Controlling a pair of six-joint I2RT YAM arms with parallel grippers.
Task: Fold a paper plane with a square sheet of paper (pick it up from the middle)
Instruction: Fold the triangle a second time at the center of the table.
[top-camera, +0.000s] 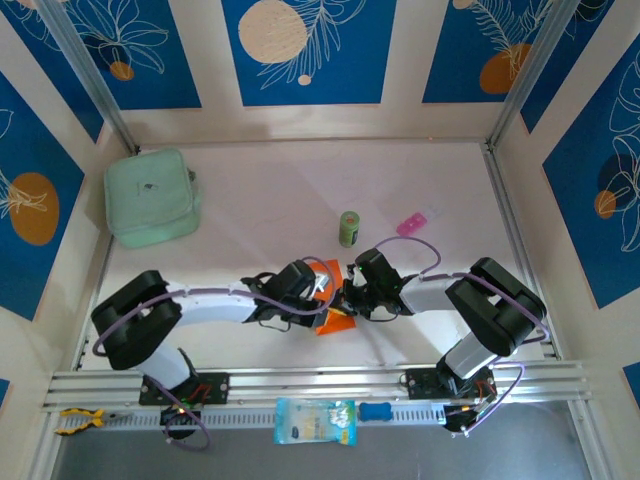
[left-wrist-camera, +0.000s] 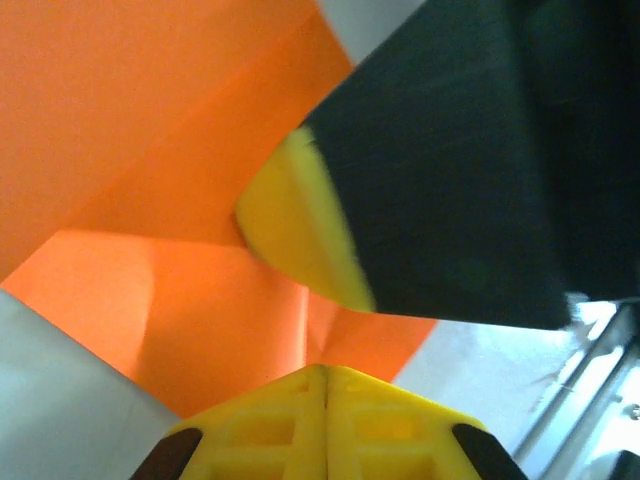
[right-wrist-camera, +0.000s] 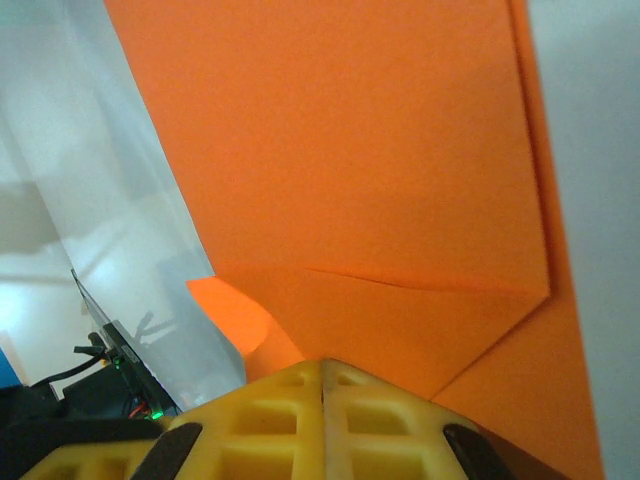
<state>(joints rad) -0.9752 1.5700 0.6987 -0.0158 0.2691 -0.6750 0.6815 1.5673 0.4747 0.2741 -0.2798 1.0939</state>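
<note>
The square sheet of paper (top-camera: 335, 321) is bright orange and partly folded, lying on the white table between the two arms. In the left wrist view the paper (left-wrist-camera: 150, 150) shows creases that run into my left gripper (left-wrist-camera: 326, 370), whose yellow jaws are shut with their tips over the paper. The right gripper's yellow finger (left-wrist-camera: 290, 230) touches the sheet just beyond. In the right wrist view, my right gripper (right-wrist-camera: 322, 364) is shut with its tips against the paper (right-wrist-camera: 350, 150), which shows layered flaps. From above, the left gripper (top-camera: 322, 294) and right gripper (top-camera: 350, 294) meet over the sheet.
A small green can (top-camera: 348, 228) stands just behind the grippers, with a pink packet (top-camera: 415, 221) to its right. A mint-green pouch (top-camera: 151, 197) sits at the back left. A blue packet (top-camera: 314, 421) lies on the front rail. Walls enclose the table (top-camera: 260, 190).
</note>
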